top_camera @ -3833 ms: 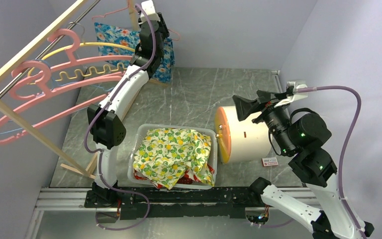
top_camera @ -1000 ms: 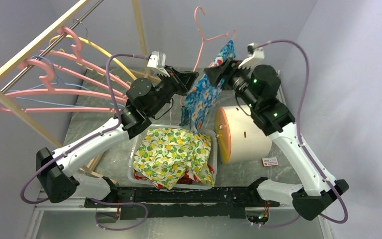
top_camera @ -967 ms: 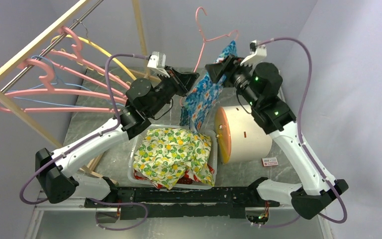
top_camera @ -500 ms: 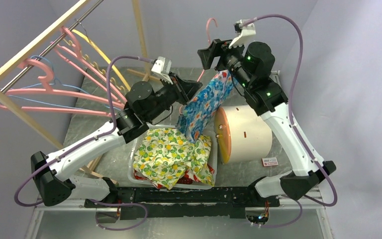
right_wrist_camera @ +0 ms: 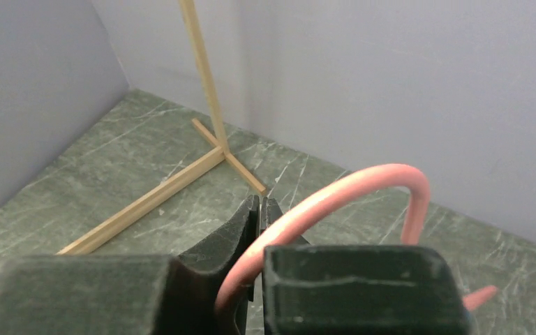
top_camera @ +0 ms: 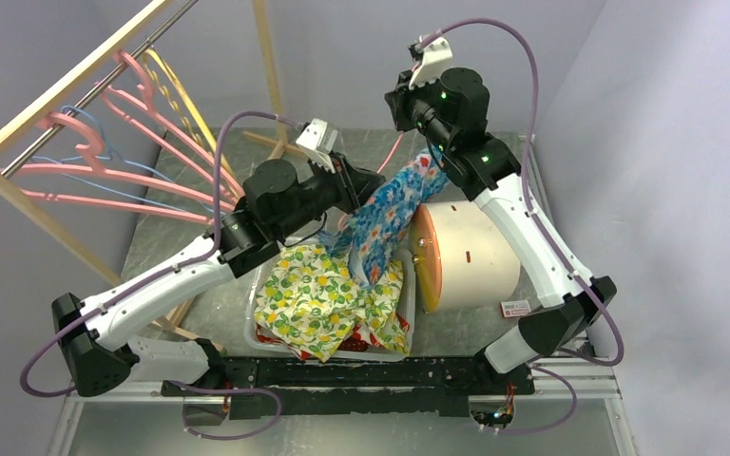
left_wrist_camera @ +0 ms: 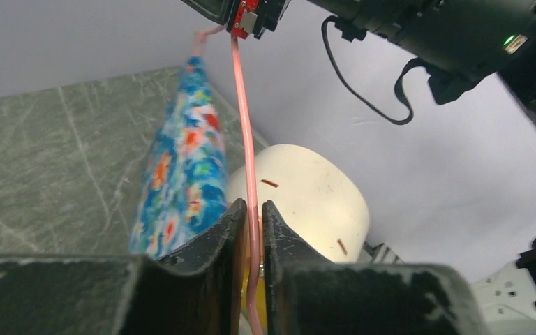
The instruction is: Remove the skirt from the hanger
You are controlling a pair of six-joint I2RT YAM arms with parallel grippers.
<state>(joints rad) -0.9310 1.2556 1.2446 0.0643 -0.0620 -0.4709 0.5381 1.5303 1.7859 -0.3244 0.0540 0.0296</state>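
Your skirt (top_camera: 387,214) isn't free yet. It hangs in mid-air over the bin (top_camera: 250,334), apparently still caught on one end of the pink hanger (left_wrist_camera: 243,118). The left gripper (left_wrist_camera: 253,211) is slightly open around the hanger's wire, and the right gripper (right_wrist_camera: 259,207) is clamped on its hook, so pulling the skirt off remains.
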